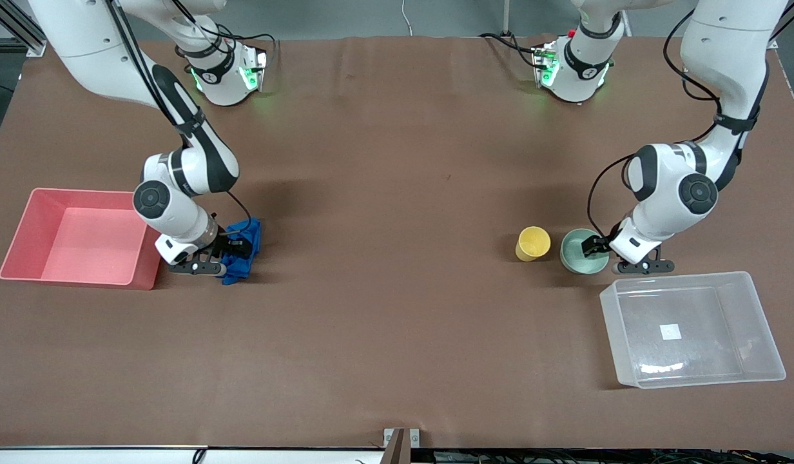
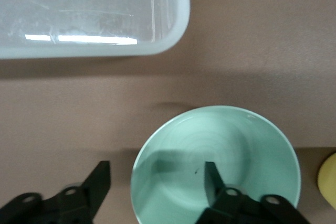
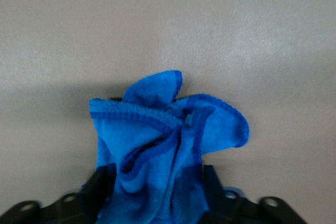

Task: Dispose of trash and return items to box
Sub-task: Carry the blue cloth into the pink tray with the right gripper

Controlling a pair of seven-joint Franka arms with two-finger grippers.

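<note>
1. No readable writing anywhere; the clear box (image 1: 758,322) carries 1 blank white square label (image 1: 670,332) on its bottom.
2. Count: 1 blue cloth (image 1: 243,248), 1 yellow cup (image 1: 532,243), 1 mint bowl (image 1: 580,251), 1 pink bin (image 1: 23,238), 2 arms.
3. The right gripper (image 3: 155,190) is closing around the cloth, at the tabletop (image 1: 397,193), beside the bin.
4. The left gripper (image 2: 157,182) is spread wide, straddling the bowl's rim, 1 finger (image 2: 211,179) inside.
5. The cup stands beside the bowl; the box lies near it, at about 5 o'clock.

Crumpled blue cloth (image 1: 242,248) lies beside the pink bin; yellow cup (image 1: 533,243) beside mint bowl (image 1: 580,252) (both upright) near the clear tub (image 1: 693,328).
</note>
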